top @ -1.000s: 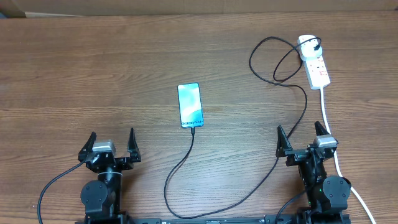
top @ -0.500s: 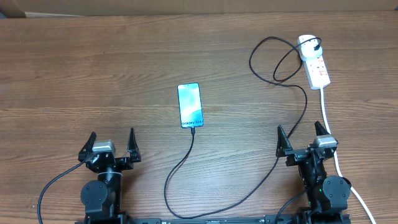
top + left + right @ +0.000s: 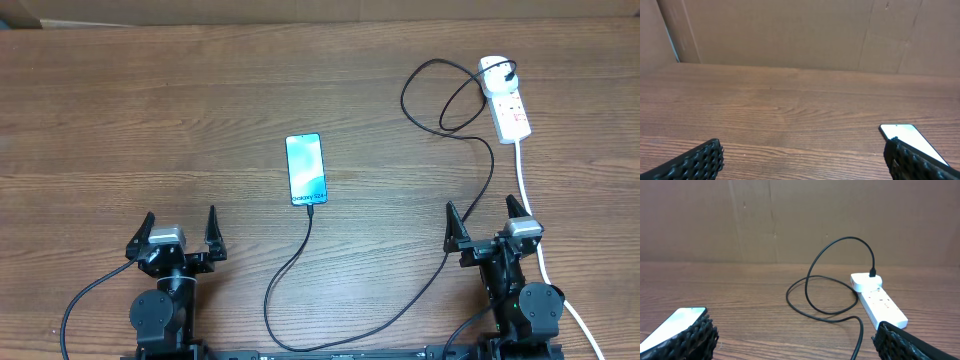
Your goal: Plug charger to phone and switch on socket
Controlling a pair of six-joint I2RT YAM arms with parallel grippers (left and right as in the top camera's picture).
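The left claw [image 3: 181,222] is held raised at the near left of the table [image 3: 150,110], fingers spread as wide as they go and holding nothing. In its own camera the two black ribbed fingertips [image 3: 700,160] stand at either lower corner with bare wood between them. The phone [image 3: 306,169] lies flat, farther out and to the right of this claw, well apart from it, with its screen lit blue and facing up.

The right claw [image 3: 481,215] sits at the near right, also fully spread and empty. The phone lies far-left of it, well apart. The power strip [image 3: 505,97] lies far out, slightly to the right of it.

The black charger cable [image 3: 290,262] meets the phone's near edge with its small tip [image 3: 311,208]; whether the tip is pushed fully home cannot be told. From there the cable swings toward the near edge, curves right and climbs just left of the right claw. It then makes a loop beside the strip. Its black plug [image 3: 511,73] sits in the far end of the strip. The position of the strip's switch cannot be made out.

The strip's thick white cord [image 3: 524,175] runs from its near end toward the near edge, passing close by the right side of the right claw.
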